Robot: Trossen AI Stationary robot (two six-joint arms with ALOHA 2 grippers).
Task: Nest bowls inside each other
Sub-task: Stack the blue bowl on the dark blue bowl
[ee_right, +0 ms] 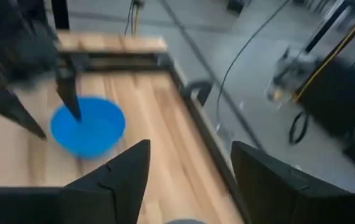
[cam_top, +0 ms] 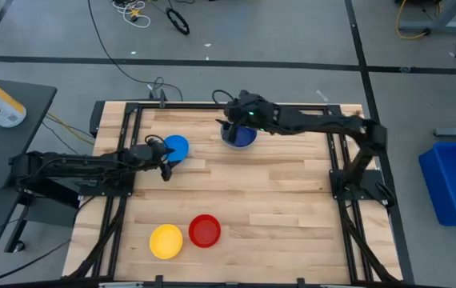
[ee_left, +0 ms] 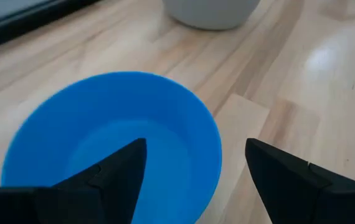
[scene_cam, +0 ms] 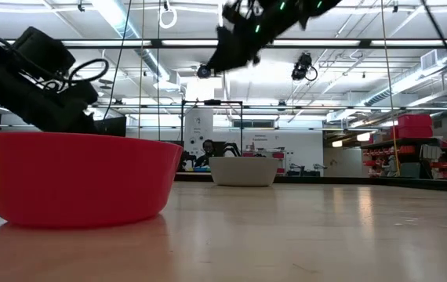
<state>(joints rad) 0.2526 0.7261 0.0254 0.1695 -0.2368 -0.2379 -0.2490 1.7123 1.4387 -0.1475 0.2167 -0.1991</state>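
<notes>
With the right gripper (cam_top: 230,128) spread empty over the dark blue bowl (cam_top: 241,138) nested in the grey one, the left gripper (ee_left: 193,168), fingers apart, straddles the light blue bowl's (cam_top: 175,148) rim, probably needing to close and lift next.

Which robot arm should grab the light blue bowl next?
Probably the left. Its open fingers already straddle the light blue bowl rim, while the right gripper hangs open over the dark blue bowl farther along the table.
</notes>
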